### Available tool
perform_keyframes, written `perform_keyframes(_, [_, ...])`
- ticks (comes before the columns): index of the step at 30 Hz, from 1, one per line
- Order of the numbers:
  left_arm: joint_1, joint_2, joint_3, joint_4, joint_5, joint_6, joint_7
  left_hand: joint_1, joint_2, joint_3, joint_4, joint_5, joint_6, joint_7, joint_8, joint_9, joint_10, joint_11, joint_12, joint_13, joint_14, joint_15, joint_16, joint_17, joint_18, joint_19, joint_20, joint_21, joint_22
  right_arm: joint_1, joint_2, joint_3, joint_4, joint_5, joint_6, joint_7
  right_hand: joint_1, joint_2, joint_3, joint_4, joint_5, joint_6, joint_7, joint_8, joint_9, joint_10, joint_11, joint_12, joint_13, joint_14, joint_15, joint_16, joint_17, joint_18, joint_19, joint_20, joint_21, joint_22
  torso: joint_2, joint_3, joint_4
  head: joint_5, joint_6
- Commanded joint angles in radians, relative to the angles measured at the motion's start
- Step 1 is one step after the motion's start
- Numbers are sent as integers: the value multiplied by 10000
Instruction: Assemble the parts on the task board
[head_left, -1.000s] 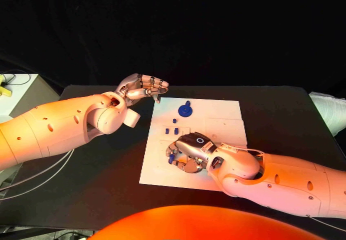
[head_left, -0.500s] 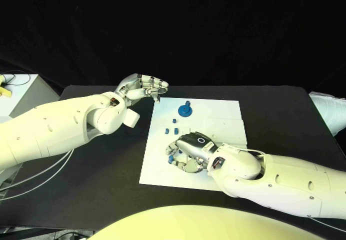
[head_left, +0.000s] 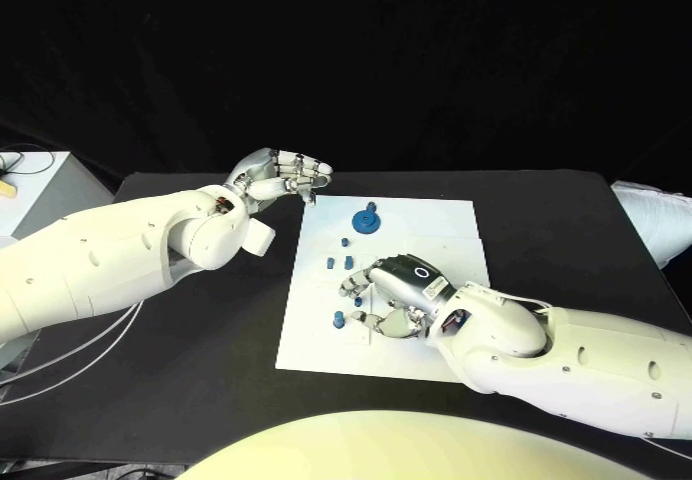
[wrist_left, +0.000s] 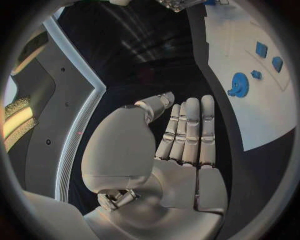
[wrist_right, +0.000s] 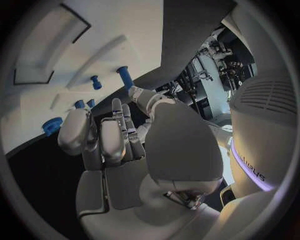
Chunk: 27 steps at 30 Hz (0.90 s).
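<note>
Right silver hand (head_left: 392, 297) hovers over the white rectangular task board (head_left: 433, 225), fingers spread, holding nothing. Small blue plastic parts (head_left: 338, 263) lie just beside it; a round blue disc (head_left: 369, 221) sits farther back. Left hand (head_left: 284, 174) hangs curled, empty, off the board's far corner.

White board (head_left: 433, 225) flat under the right hand (head_left: 397, 295), blue round part (head_left: 369, 220) beyond the fingers, small blue pegs (head_left: 336, 264) just beside them, one peg (head_left: 338, 321) near the palm
</note>
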Motion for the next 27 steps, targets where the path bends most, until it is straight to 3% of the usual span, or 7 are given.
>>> perform_keyframes(1, [-9, 26, 4, -18, 67, 154, 52, 38, 60, -45, -7, 55, -61, -15, 46, -9, -46, -8, -50, -8, -92, 2, -46, -8, 67, 69, -21, -64, -9, 238, -454, 61, 273, 1247, -481, 347, -13, -60, -89, 26, 33, -94, 31, -59, -20, -40, -2, 119, 21, -9, 29, -30, -18, 137, -74, 6, -74, -23, -28, 6, -21, -133, 2])
perform_keyframes(7, [-86, 26, -3, -46, 91, 159, 45, 44, 59, -54, -8, 55, -63, -16, 51, -13, -53, -8, -51, -15, -96, 2, -46, -14, 67, 74, -21, -77, -18, 819, -1587, 107, 561, 3757, 313, 448, -180, 98, -166, 294, -6, 173, 127, -27, -14, 992, -90, 758, 205, 80, -29, 78, 154, 94, 76, -26, 110, 170, -95, 8, -85, -394, 2])
perform_keyframes(12, [-154, 18, -5, -44, 109, 166, 52, 44, 59, -54, -8, 55, -63, -16, 51, -13, -53, -8, -51, -15, -96, 2, -46, -14, 67, 74, -21, -77, -18, 1065, -2526, 114, 650, 5074, 767, 244, -440, 3, -702, 541, 103, 597, -262, 121, 36, 2382, -549, 2017, 1178, 304, -411, 557, 1001, -31, 390, -360, 677, 712, -145, 23, -160, -620, 47])
perform_keyframes(14, [-180, 13, -5, -39, 114, 167, 57, 42, 58, -57, -6, 55, -64, -15, 51, -13, -56, -7, -52, -17, -97, 3, -46, -14, 67, 74, -21, -79, -19, 1109, -2875, 111, 674, 5342, 931, 65, -541, 14, -1109, 676, 171, 705, -362, 209, 69, 2465, -665, 3283, 2414, 288, -543, 478, 776, -98, 533, -475, 950, 984, -159, 38, -179, -690, 48])
perform_keyframes(17, [-222, -12, -5, -9, 119, 164, 66, 38, 56, -62, -3, 54, -68, -15, 51, -15, -62, -5, -54, -19, -98, 4, -46, -16, 66, 75, -20, -83, -22, 1145, -3375, 85, 736, 5512, 1176, -257, -759, 192, -2006, 1324, 543, 653, -437, 415, 152, 3086, -693, 11499, 11301, 625, -513, 1412, 2491, -241, 783, -485, 1562, 1610, -176, 55, -197, -828, 37])
perform_keyframes(19, [-246, -42, -5, 29, 121, 159, 73, 38, 56, -62, -3, 54, -68, -15, 51, -15, -62, -5, -54, -19, -98, 4, -46, -16, 66, 75, -20, -83, -22, 1156, -3760, 47, 825, 5429, 1313, -556, -692, 333, -2556, 1729, 540, 625, -405, 582, 208, 3517, -661, 13086, 13134, 759, -462, 1870, 3430, -321, 923, -465, 1963, 2003, -181, 60, -210, -952, 52])
perform_keyframes(27, [-310, -128, -5, 157, 123, 149, 84, 28, 58, -69, 7, 55, -74, -13, 50, -18, -66, -3, -54, -23, -99, 6, -45, -19, 65, 77, -19, -91, -28, 1052, -4429, -78, 1091, 4544, 1458, -1436, -953, 702, -3817, 2029, 545, 682, -460, 816, 243, 3971, -672, 13904, 14125, 911, -478, 2281, 4368, -464, 1147, -452, 2615, 2614, -194, 65, -227, -1081, 68])
